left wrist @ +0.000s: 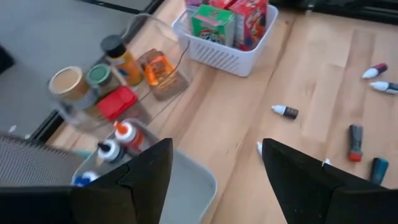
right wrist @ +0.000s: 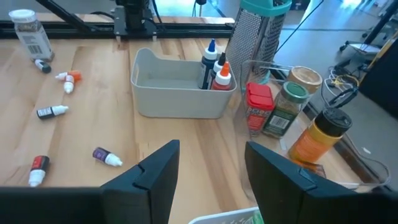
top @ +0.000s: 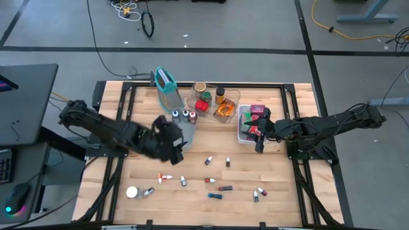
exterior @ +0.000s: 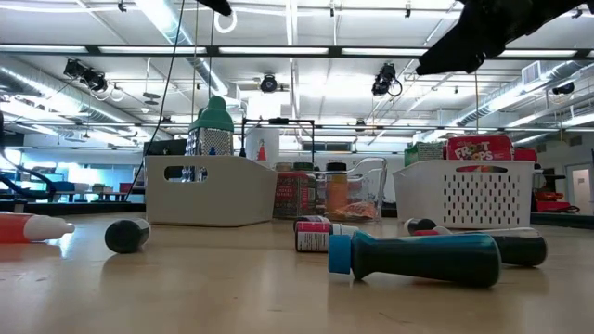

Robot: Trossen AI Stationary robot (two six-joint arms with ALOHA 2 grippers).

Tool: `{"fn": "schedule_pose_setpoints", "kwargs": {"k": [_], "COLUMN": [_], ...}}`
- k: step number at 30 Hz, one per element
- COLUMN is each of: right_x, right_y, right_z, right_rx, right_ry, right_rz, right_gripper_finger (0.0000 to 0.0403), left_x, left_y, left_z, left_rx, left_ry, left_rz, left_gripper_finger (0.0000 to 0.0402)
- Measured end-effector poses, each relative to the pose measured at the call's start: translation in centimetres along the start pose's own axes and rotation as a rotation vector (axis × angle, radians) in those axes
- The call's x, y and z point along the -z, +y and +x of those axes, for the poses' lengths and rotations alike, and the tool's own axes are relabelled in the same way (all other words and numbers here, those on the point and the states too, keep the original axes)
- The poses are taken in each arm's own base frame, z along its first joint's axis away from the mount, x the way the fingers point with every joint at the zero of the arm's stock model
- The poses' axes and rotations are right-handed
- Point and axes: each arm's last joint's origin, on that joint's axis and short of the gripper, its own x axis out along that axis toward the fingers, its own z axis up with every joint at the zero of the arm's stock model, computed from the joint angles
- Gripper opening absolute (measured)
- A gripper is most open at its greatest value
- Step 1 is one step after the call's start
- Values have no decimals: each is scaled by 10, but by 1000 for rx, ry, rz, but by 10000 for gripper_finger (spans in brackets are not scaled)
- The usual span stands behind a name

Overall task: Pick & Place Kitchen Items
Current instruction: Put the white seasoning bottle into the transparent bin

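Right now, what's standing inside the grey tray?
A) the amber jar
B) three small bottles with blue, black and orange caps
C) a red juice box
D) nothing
B: the right wrist view shows three small capped bottles standing upright in one corner of the grey tray, and the rest of the tray is bare.

- Grey tray [top: 189,133]: near half covered by the left arm in the high view; the contents there cannot be told.
- White basket [right wrist: 227,217]: cut by the right wrist picture's edge, only a rim sliver visible.
- Orange vial [exterior: 28,226]: cropped at the low view's edge.
- Scattered vials [top: 217,188]: labels too small to read.
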Motion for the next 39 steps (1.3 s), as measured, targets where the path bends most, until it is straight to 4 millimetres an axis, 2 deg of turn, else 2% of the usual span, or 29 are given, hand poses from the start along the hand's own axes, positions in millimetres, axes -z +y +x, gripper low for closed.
{"fn": "schedule_pose_setpoints", "kwargs": {"k": [6, 11, 17, 21, 25, 29, 33, 39], "right_x": [0, 0, 0, 0, 0, 0, 0, -3], "right_y": [0, 0, 0, 0, 0, 0, 0, 0], "right_z": [0, 0, 0, 0, 0, 0, 0, 0], "right_rx": [0, 0, 0, 0, 0, 1, 1, 0], "right_ry": [0, 0, 0, 1, 1, 1, 1, -31], "right_rz": [23, 25, 25, 25, 22, 21, 19, -28], "right_gripper_finger": [194, 194, 194, 194, 194, 194, 194, 194], "left_x": [27, 56, 90, 111, 121, 127, 133, 137], "left_y": [-6, -9, -24, -36, -43, -52, -59, -70], "left_z": [-21, -36, -47, -50, -61, -72, -82, -95], "left_rx": [-77, 14, 77, 129, 247, 314, 332, 425], "left_ry": [71, 342, 412, 427, 599, 733, 658, 542], "left_rz": [-39, 94, 181, 117, 89, -62, -122, -111], "left_gripper_finger": [254, 254, 254, 254, 254, 254, 254, 254]}}
